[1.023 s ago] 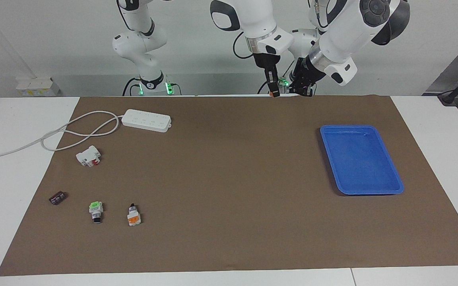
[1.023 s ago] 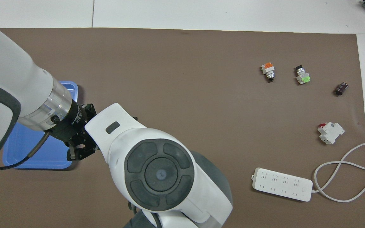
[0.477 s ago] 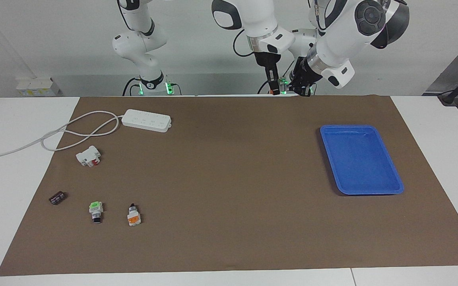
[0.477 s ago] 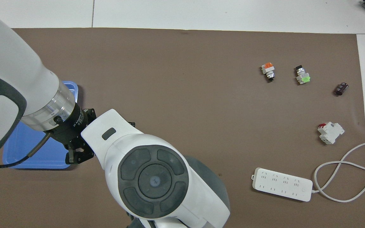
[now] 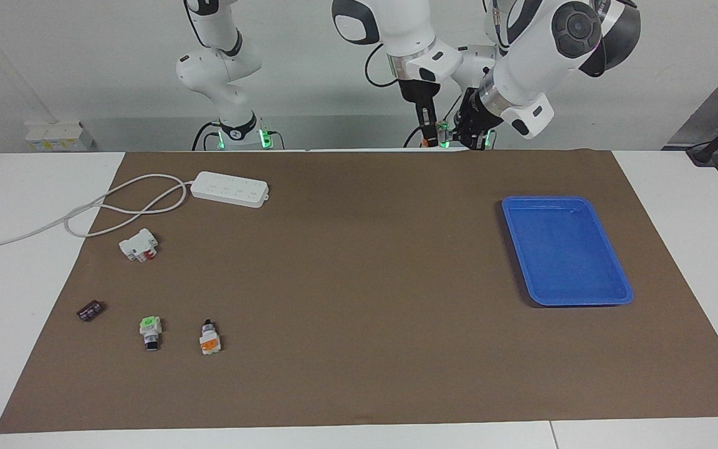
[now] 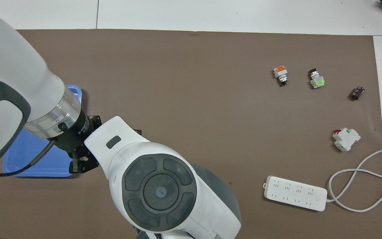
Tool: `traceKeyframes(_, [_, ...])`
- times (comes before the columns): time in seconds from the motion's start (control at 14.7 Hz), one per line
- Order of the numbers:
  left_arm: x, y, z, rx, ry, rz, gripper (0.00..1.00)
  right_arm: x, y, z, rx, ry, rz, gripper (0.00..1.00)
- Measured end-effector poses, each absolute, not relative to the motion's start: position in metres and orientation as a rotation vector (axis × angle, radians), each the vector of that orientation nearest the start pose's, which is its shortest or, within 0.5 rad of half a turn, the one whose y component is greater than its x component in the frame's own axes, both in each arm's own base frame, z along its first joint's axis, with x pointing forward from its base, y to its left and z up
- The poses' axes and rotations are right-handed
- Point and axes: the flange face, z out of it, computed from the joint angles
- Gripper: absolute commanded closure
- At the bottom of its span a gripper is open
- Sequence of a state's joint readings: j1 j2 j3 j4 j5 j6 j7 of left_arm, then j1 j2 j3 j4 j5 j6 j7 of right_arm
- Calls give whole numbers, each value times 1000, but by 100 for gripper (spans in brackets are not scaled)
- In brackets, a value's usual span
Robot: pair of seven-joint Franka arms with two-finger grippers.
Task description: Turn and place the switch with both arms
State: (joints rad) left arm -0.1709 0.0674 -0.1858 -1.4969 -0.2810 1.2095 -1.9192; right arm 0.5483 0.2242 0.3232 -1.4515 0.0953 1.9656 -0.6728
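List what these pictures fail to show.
- Right pincer: overhead view, hidden under the right arm.
- Blue tray: overhead view, mostly covered by the left arm.
- Whether the left pincer touches the right one: facing view, too small.
- Markings on the orange-faced switch: too small in both views.

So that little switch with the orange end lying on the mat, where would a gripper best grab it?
Probably across the white body of the switch, coming straight down from above. It lies on its side, black knob toward the robots and orange face away, so the body's two long sides are free. The green-capped switch beside it stands apart, leaving room for the fingers.
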Motion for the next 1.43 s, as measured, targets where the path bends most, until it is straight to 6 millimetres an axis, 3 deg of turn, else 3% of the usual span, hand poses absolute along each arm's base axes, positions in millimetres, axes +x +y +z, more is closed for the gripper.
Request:
traceKeyframes(1.09, [486,-218,603,-2103,-1968,595,100,433,488,594,-2139,-1991,-415,100])
traceKeyframes(1.16, [486,-218,603,-2103,-1968,593,100,432,489,594,-2152,-1974,-412,87])
traceKeyframes(1.23, [486,-218,603,-2103,-1967,590,100,432,489,594,-2170,-1950,-408,67])
traceKeyframes(1.3, [486,-218,603,-2102,-1966,587,100,431,490,594,-2184,-1931,-405,41])
traceKeyframes(1.36, [486,-218,603,-2101,-1964,585,100,430,490,594,-2192,-1919,-404,0])
traceKeyframes(1.43, [483,-223,602,-2103,-1952,598,100,431,493,599,-2193,-1893,-442,0])
